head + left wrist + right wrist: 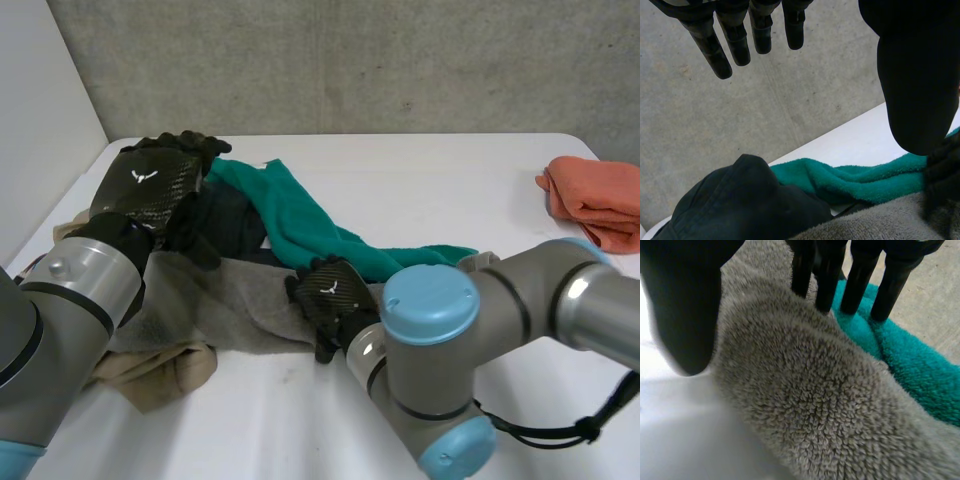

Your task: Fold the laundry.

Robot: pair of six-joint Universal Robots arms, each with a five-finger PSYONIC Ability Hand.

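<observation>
a heap of laundry on a white table (430,190). the right hand (330,295) pinches a ridge of the grey towel (225,310) between thumb and fingers. the left hand (145,190) hovers above the towel's far side, fingers straight, holding nothing. a teal towel (310,225) lies just behind it.

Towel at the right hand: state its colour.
The towel at the right hand is grey; the right wrist view shows it best.
</observation>
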